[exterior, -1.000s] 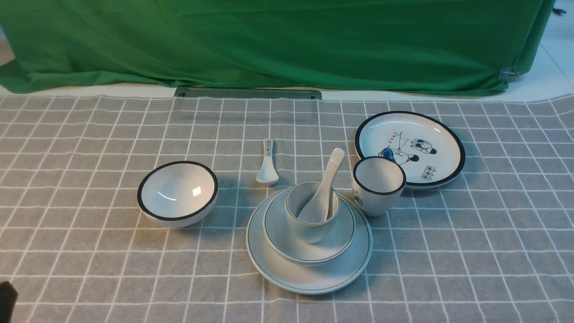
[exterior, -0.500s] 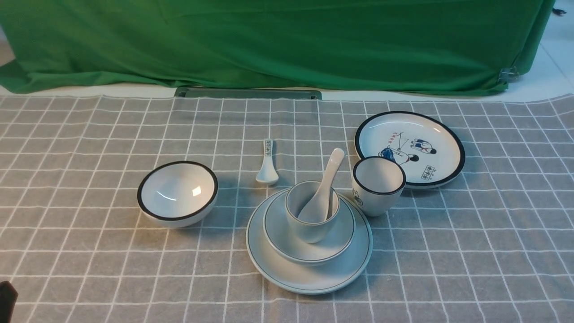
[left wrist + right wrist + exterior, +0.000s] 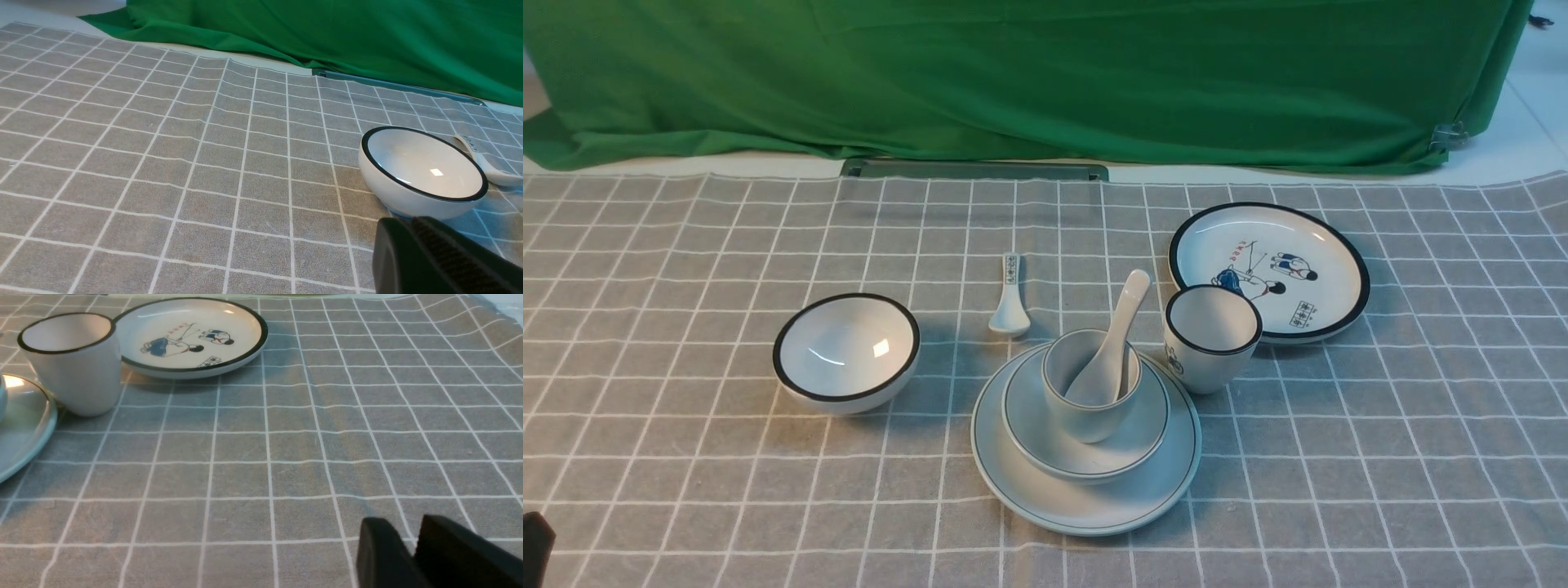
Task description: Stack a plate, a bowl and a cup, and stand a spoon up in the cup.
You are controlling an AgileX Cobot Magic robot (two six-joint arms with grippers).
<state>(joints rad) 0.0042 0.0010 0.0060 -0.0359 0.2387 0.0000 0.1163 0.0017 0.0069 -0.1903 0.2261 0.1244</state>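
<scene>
The plate (image 3: 1086, 498) sits on the grey checked table (image 3: 1380, 457), with the bowl (image 3: 1086, 453) on it, the cup (image 3: 1086, 408) in the bowl, and the spoon (image 3: 1112, 343) standing in the cup. The spoon's scoop is down inside the cup, and its long handle leans up and away toward the green cloth (image 3: 1045, 73), tipped a little to the right.

The left tool (image 3: 412, 245) has its two dark fingers pressed together with nothing between them; the black-rimmed bowl (image 3: 423, 171) lies just ahead of it, the small patterned spoon (image 3: 486, 163) beyond that. The right tool (image 3: 412, 547) shows a narrow gap between its fingers and grips nothing. Well ahead of it and off to its left are the black-rimmed cup (image 3: 73, 359), the cartoon plate (image 3: 190, 335) behind it, and just an edge of the pale plate (image 3: 24, 437).

Only the front view shows the whole stack; there the right tool is out of sight.
</scene>
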